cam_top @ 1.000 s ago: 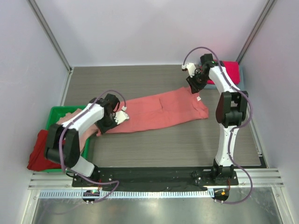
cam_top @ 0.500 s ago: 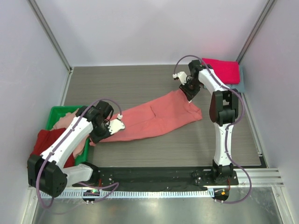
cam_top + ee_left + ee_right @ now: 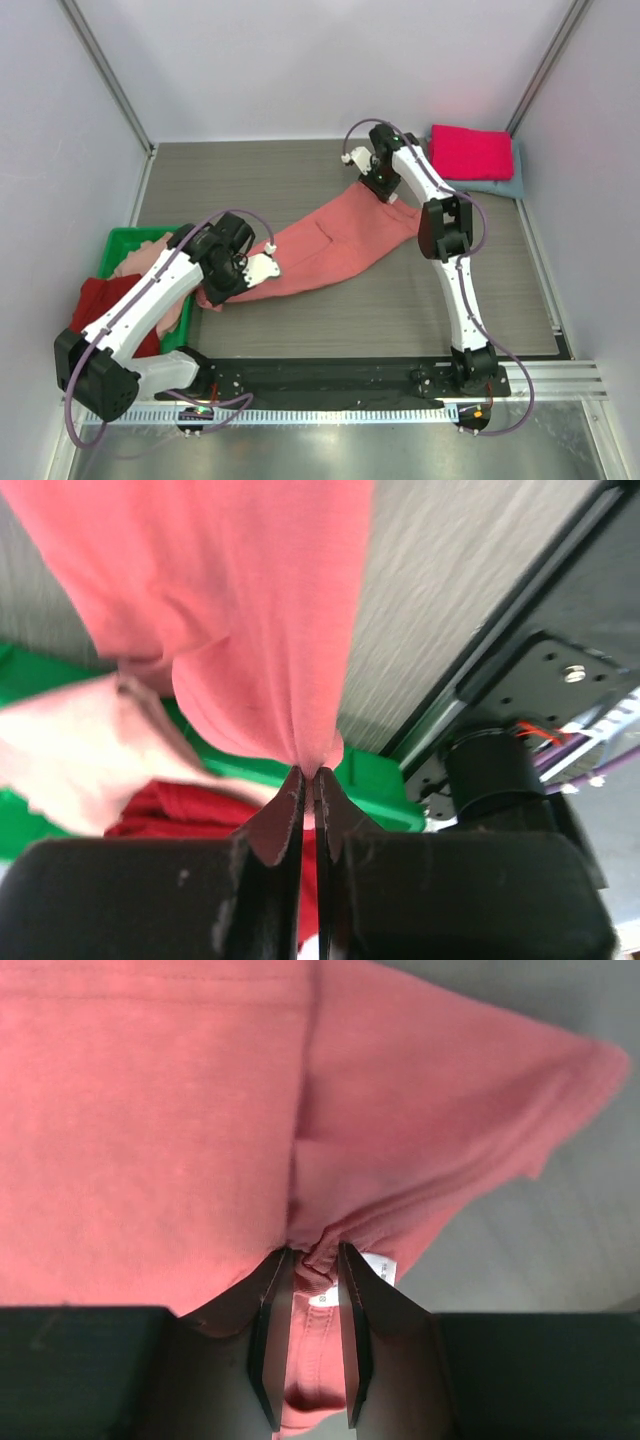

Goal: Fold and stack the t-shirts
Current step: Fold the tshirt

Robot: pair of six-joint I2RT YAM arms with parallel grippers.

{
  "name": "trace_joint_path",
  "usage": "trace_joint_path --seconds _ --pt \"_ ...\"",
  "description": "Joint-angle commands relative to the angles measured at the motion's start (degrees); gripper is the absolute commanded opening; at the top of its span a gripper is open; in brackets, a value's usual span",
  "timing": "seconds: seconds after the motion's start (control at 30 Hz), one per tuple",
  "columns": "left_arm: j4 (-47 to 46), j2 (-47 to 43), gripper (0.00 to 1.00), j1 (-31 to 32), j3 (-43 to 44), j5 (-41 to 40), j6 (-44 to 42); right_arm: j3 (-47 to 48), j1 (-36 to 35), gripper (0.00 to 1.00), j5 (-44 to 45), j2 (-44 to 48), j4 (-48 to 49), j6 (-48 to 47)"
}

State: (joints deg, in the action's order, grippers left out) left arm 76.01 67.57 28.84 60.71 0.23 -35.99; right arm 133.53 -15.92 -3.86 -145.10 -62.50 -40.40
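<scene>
A salmon-coral t-shirt [image 3: 330,240] lies stretched in a slanted band across the middle of the table. My left gripper [image 3: 262,268] is shut on its near-left end, the cloth pinched between the tips [image 3: 310,772]. My right gripper [image 3: 380,188] holds the far end, its jaws closed on the bunched collar [image 3: 318,1258] beside the small white neck label [image 3: 382,1270]. A folded magenta t-shirt [image 3: 470,150] rests on a folded grey-blue one [image 3: 500,187] at the back right corner.
A green bin [image 3: 125,238] stands at the left edge of the table, with a dark red shirt [image 3: 88,305] and a pale pink one [image 3: 140,262] spilling over it. The black mounting rail [image 3: 330,375] runs along the near edge.
The right gripper has carried its end of the salmon shirt leftward. The right gripper moved away from the magenta stack toward the middle back, and the left gripper drew nearer the front.
</scene>
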Motion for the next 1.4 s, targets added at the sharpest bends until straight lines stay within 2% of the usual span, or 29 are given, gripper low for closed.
trace_joint_path --seconds 0.0,0.1,0.23,0.3,0.37,0.47,0.57,0.67,0.73,0.8,0.9,0.97,1.0,1.03,1.1,1.13,1.23,1.37 --pt "13.1 1.6 0.04 2.4 2.6 5.6 1.1 9.9 -1.2 0.29 5.7 -10.4 4.4 -0.7" --pt "12.6 4.1 0.06 5.3 3.4 9.9 1.1 10.5 -2.4 0.29 8.6 -11.6 12.6 -3.6" --pt "8.8 10.3 0.08 9.1 5.2 14.8 1.6 4.7 -3.6 0.32 10.1 -10.6 34.2 -5.7" --pt "7.1 15.2 0.08 12.1 8.4 16.4 1.6 5.9 -3.9 0.34 10.5 -11.9 40.3 -5.2" --pt "6.2 18.6 0.08 16.1 13.1 16.8 2.4 7.6 -3.9 0.34 11.7 -13.4 50.6 -2.0" --pt "5.4 26.0 0.09 20.0 20.4 19.0 3.3 13.2 -4.7 0.37 11.1 -16.0 58.2 -0.6" --pt "4.4 31.8 0.09 23.8 25.6 21.6 4.6 12.0 -5.5 0.46 7.3 -15.7 66.5 -0.1" --pt "3.6 36.4 0.14 27.8 29.6 23.8 5.9 11.5 -6.0 0.52 6.3 -15.8 73.7 0.3" --pt "2.9 38.0 0.22 29.2 32.0 26.2 8.0 12.1 -5.9 0.55 8.9 -15.4 78.8 2.1" --pt "2.7 39.0 0.27 29.3 36.0 26.3 9.3 13.3 -5.3 0.6 10.8 -13.0 79.0 5.4" --pt "2.0 38.1 0.27 29.3 39.3 23.7 9.7 12.1 -4.4 0.63 12.4 -6.6 77.5 9.3" --pt "0.6 36.8 0.27 28.6 38.2 22.1 10.1 5.8 -3.9 0.64 12.2 -2.0 76.0 12.8" --pt "0.1 35.8 0.28 28.4 37.2 21.8 10.1 3.1 -3.6 0.64 11.0 3.4 74.3 13.6" --pt "-0.3 35.5 0.28 28.0 34.6 21.2 10.1 -2.2 -3.5 0.64 8.5 5.6 72.5 14.9" --pt "-1.6 35.4 0.26 27.9 31.6 19.2 9.4 -6.3 -3.4 0.63 5.1 9.8 68.3 16.5" --pt "-2.7 35.2 0.25 27.7 28.4 18.8 9.1 -9.1 -3.4 0.62 1.1 12.6 62.9 17.3" --pt "-10.6 34.2 0.24 27.6 21.9 16.5 8.9 -13.9 -3.2 0.61 -3.2 15.7 53.6 20.2" --pt "-16.0 35.8 0.23 26.7 16.6 15.2 9.1 -20.1 -3.2 0.59 -4.2 17.0 50.5 20.0"
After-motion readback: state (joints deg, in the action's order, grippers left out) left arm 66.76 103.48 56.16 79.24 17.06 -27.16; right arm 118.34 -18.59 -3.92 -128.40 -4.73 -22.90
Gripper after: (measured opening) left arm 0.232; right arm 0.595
